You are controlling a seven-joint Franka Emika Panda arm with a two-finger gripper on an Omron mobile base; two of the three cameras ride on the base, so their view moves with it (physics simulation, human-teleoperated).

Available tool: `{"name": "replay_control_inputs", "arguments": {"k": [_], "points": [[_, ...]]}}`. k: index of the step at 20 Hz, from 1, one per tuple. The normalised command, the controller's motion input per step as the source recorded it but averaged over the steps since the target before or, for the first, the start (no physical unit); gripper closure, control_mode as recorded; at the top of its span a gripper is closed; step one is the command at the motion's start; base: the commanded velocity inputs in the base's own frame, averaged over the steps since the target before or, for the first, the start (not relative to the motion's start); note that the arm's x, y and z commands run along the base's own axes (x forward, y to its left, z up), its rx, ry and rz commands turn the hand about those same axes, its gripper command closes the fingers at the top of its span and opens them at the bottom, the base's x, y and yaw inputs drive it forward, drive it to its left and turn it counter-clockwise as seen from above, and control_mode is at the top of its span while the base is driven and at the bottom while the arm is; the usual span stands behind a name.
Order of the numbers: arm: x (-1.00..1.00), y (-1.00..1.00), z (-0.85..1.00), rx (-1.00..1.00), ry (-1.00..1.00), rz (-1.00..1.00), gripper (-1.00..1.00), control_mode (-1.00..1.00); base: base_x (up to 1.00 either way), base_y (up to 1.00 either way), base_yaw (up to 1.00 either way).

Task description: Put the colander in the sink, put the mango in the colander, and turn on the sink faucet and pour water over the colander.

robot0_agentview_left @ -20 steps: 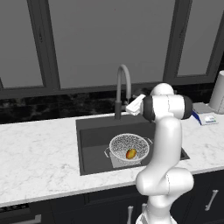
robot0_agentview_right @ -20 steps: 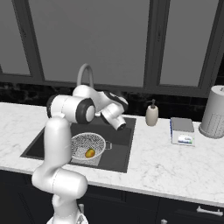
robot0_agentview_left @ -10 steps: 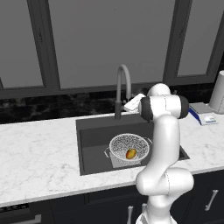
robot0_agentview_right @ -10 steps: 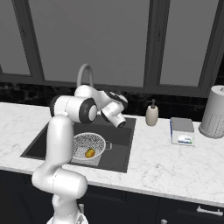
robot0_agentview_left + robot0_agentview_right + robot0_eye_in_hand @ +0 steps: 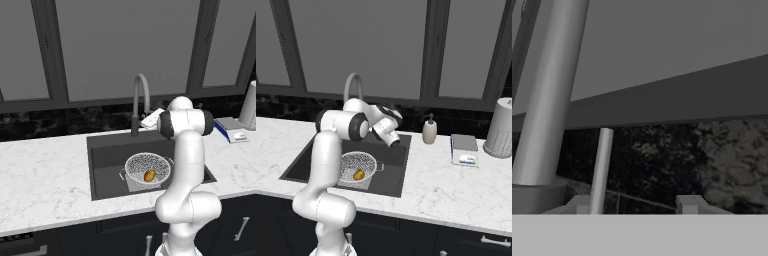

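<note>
A: Left base view. Any writing?

B: None legible. The colander [image 5: 147, 170] sits in the sink [image 5: 105, 155], mango [image 5: 149, 175] inside it. The sink faucet [image 5: 138, 102] stands at the sink's back edge. The gripper [image 5: 150, 120] is just right of the faucet's stem, closer to it than half a second ago; the colander and mango have not moved. A small flat device [image 5: 231, 129] and a pale canister [image 5: 248, 106] sit right of the sink.

A: Right base view?

B: A blurred label on the flat device [image 5: 464, 150], unreadable. A soap bottle [image 5: 429, 131] stands right of the sink [image 5: 396, 165], between it and the device; the canister [image 5: 500, 128] is beyond. Colander [image 5: 356, 166] and mango [image 5: 358, 175] lie low in the basin. The arm's elbow hides the faucet's [image 5: 352, 87] base.

A: Hand view?

B: The faucet's stem [image 5: 549, 95] rises at left, its thin lever [image 5: 601, 167] just right of it. Fingertips [image 5: 688, 204] flank the lever, spread apart, holding nothing; whether they touch it, cannot tell.
</note>
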Motion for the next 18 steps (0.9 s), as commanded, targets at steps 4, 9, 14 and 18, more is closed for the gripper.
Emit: {"name": "replay_control_inputs", "arguments": {"k": [4, 9, 14, 18], "points": [[0.01, 0.00, 0.03, 0.09, 0.00, -0.05, 1.00, -1.00, 0.00, 0.00, 0.00], [0.03, -0.10, 0.04, 0.09, 0.00, -0.06, 1.00, -1.00, 0.00, 0.00, 0.00], [0.10, -0.60, 0.17, 0.17, -0.07, -0.02, 1.00, -1.00, 0.00, 0.00, 0.00], [0.10, -0.99, 0.18, 0.25, -0.09, -0.01, 1.00, -1.00, 0.00, 0.00, 0.00]]}}
